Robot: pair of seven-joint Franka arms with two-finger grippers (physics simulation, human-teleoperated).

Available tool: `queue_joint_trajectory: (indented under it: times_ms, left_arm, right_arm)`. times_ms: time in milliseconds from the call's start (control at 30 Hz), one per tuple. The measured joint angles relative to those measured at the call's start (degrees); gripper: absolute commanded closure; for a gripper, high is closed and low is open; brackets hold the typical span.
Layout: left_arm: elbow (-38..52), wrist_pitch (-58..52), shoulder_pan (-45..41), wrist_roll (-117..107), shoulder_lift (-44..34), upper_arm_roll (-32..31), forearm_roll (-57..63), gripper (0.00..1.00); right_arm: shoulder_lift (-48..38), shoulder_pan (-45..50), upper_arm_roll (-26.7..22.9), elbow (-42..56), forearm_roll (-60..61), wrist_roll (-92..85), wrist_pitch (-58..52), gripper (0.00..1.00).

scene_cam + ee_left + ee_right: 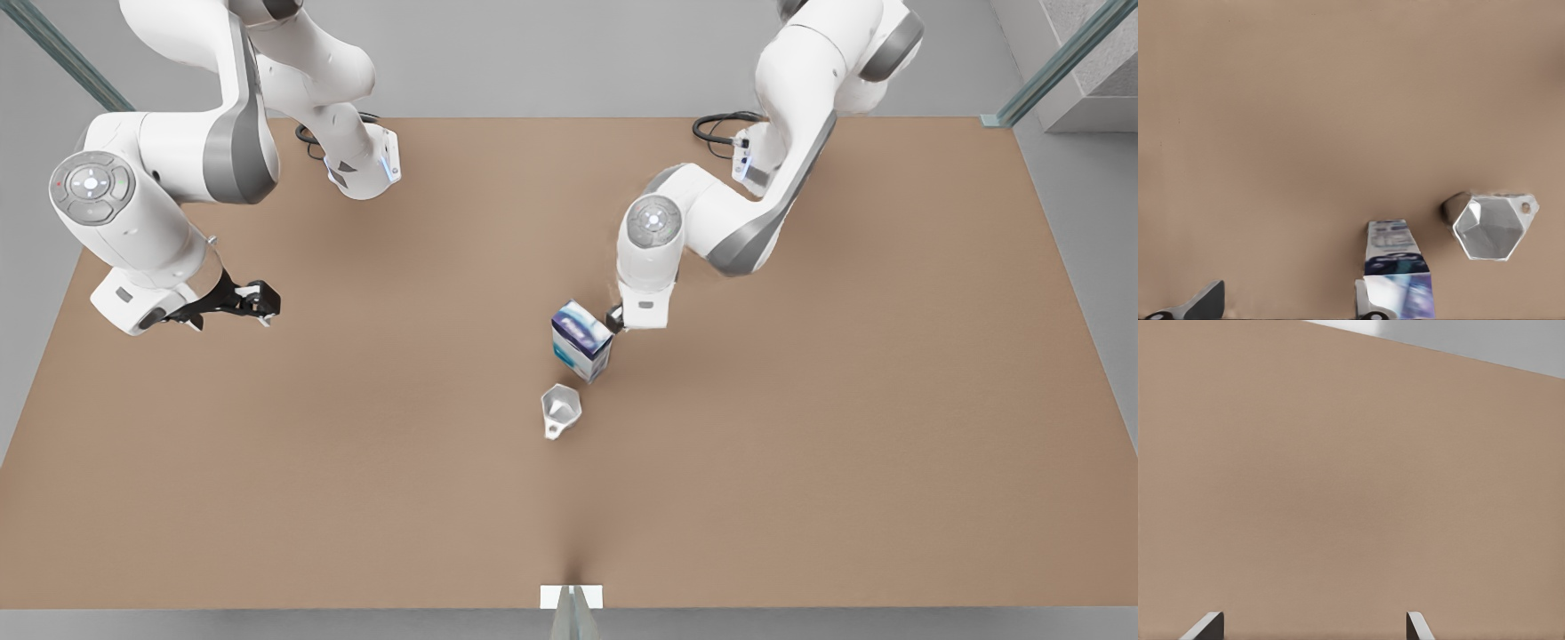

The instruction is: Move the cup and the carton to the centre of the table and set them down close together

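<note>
Standing beside the cup (561, 410), the carton (581, 340) touched the left hand (613, 318), whose fingers spread wide. The right hand (258, 300) waited open over bare desk (800, 444).

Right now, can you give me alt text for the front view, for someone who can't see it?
Near the middle of a brown table, a blue-and-white carton stands upright close behind a small silvery cup. The left gripper sits at the carton's side on the front view's right. The right gripper hangs open over bare table at the front view's left.
</note>
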Motion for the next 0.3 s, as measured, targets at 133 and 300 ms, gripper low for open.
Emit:
queue_joint_trajectory:
  times_ms: [133, 300]
  left_arm:
    - [5.83, -10.19, 13.85, 60.06, -4.14, 2.98, -1.78, 0.0]
    - [3.39, -11.31, 16.55, 59.67, -15.88, 5.59, -3.87, 0.0]
  right_arm:
    - [0.0, 0.0, 0.0, 0.0, 0.0, 0.0, 0.0, 0.0]
    - [-0.09, 0.0, 0.0, -0.35, 0.0, 0.01, 0.0, 0.0]
